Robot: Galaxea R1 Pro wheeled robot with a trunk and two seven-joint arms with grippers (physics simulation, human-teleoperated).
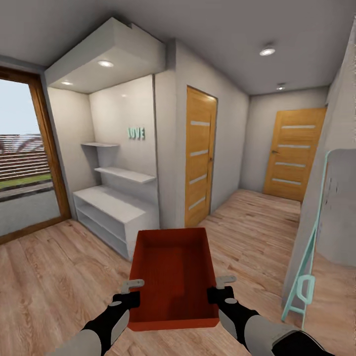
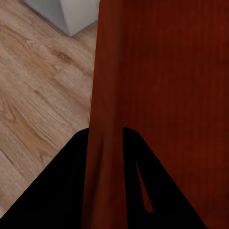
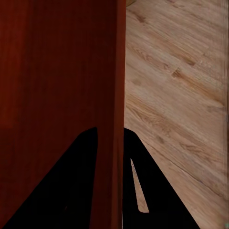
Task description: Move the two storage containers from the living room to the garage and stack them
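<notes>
One orange-red container (image 1: 174, 277) rides level in front of the robot, held over a pale wood-plank floor (image 1: 49, 277) in a white-walled hallway. The left gripper (image 1: 132, 290) is clamped on the container's left wall near its near corner, and the right gripper (image 1: 221, 287) is clamped on the right wall opposite; in each wrist view the thin wall (image 2: 102, 143) (image 3: 114, 143) runs between two dark fingers, one inside the tub and one outside. The tub is open-topped and holds nothing.

Ahead and to the left stands a white alcove with a low shelf unit (image 1: 111, 212) and two wall shelves (image 1: 123, 173), its near corner just beyond the container's far left edge. Teal letters (image 1: 136, 133) hang on the alcove wall. Far left is a glazed opening in a wooden frame (image 1: 49, 148).

Two wooden doors show, both shut: one (image 1: 199, 155) straight ahead past the container, another (image 1: 292, 153) at the far end of the corridor. Open floor runs from the container's right side back toward that far door. On the right a teal-framed mirror (image 1: 316, 232) leans against the wall, near the right arm, narrowing the passage there. Four ceiling lights are lit.
</notes>
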